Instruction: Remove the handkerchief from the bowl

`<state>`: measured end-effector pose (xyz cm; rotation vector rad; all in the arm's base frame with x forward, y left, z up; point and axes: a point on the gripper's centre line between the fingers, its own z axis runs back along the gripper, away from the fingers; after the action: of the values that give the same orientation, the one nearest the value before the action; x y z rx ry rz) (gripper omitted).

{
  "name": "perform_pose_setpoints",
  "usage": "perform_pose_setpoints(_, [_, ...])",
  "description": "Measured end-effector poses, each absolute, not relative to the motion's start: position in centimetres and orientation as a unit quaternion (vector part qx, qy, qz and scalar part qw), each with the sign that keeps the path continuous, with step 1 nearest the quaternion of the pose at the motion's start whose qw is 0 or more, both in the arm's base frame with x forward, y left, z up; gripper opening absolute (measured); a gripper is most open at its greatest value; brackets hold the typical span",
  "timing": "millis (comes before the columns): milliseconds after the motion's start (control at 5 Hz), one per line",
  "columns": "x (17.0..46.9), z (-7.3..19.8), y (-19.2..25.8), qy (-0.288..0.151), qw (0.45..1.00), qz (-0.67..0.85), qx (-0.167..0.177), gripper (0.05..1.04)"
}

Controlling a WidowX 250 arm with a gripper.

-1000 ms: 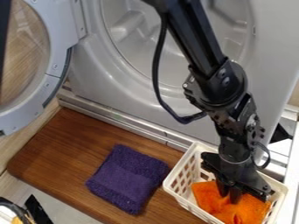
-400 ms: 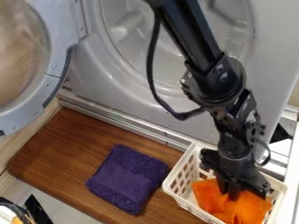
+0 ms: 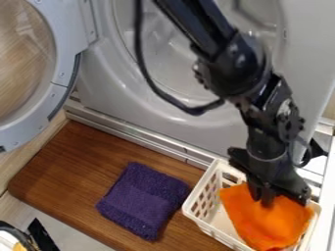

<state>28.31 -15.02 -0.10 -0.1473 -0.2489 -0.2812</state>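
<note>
pinching one orange cloth [image 3: 262, 223] between two fingers [image 3: 268, 197]

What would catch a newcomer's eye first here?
The bright orange cloth in the white basket at lower right, with the black gripper at its top. Next, the folded purple towel on the wooden board, before a big open washer door at left.

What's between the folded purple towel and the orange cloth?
Camera view: a narrow strip of wooden board, then the white plastic basket's perforated side wall and a bit of its floor, between the purple towel and orange cloth.
</note>
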Motion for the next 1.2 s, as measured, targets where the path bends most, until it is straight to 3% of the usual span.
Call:
perform_pose_setpoints(400, [26.2,5.0,-13.6,-0.174,0.975,-0.119,-0.076,0.093])
perform_pose_setpoints(600, [26.0,6.0,-11.2,-0.195,0.975,-0.088,-0.067,0.093])
perform_pose_setpoints(1200, [29.2,8.9,-3.7,-0.271,0.962,-0.013,-0.031,0.091])
